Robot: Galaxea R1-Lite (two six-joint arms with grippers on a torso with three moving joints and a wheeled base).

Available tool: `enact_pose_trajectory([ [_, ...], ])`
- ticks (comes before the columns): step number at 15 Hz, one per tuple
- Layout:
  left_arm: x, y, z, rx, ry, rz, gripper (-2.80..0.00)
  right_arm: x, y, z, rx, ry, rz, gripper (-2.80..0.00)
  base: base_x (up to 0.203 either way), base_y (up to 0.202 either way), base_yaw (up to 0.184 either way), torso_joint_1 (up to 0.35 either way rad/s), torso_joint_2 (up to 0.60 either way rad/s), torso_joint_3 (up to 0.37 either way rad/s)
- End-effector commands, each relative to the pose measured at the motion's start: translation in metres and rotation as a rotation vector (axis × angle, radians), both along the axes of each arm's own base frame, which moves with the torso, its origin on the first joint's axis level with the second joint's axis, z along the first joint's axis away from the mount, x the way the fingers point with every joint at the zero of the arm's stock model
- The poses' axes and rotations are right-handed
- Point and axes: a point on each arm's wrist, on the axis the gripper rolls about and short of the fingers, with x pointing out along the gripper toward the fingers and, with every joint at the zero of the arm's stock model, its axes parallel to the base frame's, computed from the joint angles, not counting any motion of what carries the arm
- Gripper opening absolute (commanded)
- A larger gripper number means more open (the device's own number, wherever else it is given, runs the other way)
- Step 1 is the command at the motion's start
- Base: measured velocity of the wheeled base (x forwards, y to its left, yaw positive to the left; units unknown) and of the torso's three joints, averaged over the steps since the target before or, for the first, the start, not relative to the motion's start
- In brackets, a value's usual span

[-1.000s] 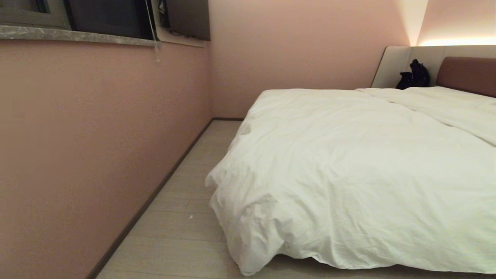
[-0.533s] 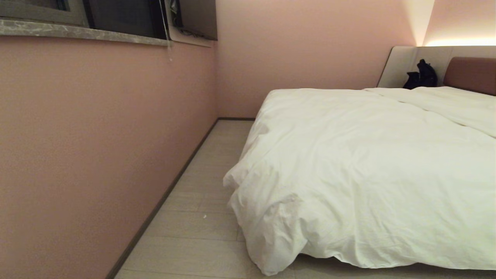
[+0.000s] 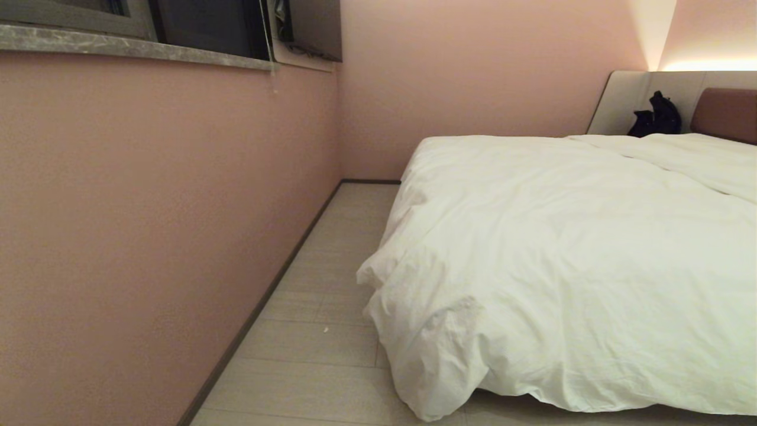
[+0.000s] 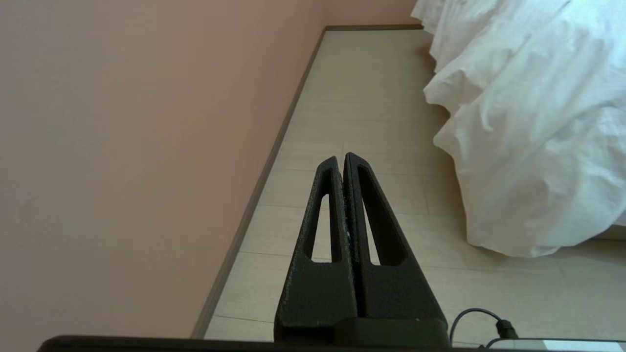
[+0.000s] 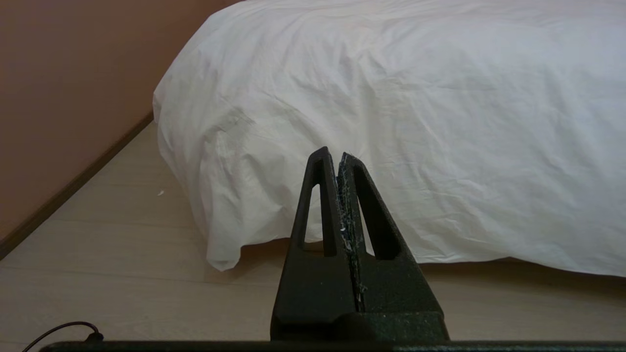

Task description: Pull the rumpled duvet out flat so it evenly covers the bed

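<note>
Looking down from the head camera, you see the duvet (image 3: 568,254) spread over the bed (image 3: 724,112), creased and puffy, its near corner (image 3: 432,378) drooping over the mattress edge almost to the floor (image 3: 331,331). It reaches back toward the brownish-red headboard, where a fold line runs across the upper right part of the cover. A small dark object (image 3: 655,115) sits against the light grey surround panel (image 3: 621,100) at the head end. The pink wall (image 3: 148,225) runs along the left side of the floor strip, with a stone window sill (image 3: 136,50) above it.

Neither arm shows in the head view. In the left wrist view your left gripper (image 4: 343,159) hangs over the floor strip between wall and bed, jaws pressed together and empty, with the duvet's hanging edge (image 4: 528,146) well off to one side. In the right wrist view your right gripper (image 5: 337,156) points at the hanging foot edge of the duvet (image 5: 415,122), jaws likewise clenched on nothing. A thin dark cable (image 5: 58,330) lies at the picture's edge.
</note>
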Motion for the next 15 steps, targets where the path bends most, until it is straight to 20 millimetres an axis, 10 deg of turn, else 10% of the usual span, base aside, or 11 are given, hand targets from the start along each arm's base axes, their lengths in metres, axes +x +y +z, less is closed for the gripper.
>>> enact_pose_trajectory([
  [1, 0.0, 0.0, -0.0001, 0.0, 0.001, 0.001, -2.8, 0.0, 0.0, 0.0002, 0.0, -0.002, 0.001, -2.8, 0.0, 0.0, 0.0, 0.0, 0.0, 0.0],
  [15, 0.0, 0.0, -0.0001, 0.0, 0.001, 0.001, -2.8, 0.0, 0.0, 0.0, 0.0, -0.001, 0.001, -2.8, 0.0, 0.0, 0.0, 0.0, 0.0, 0.0],
])
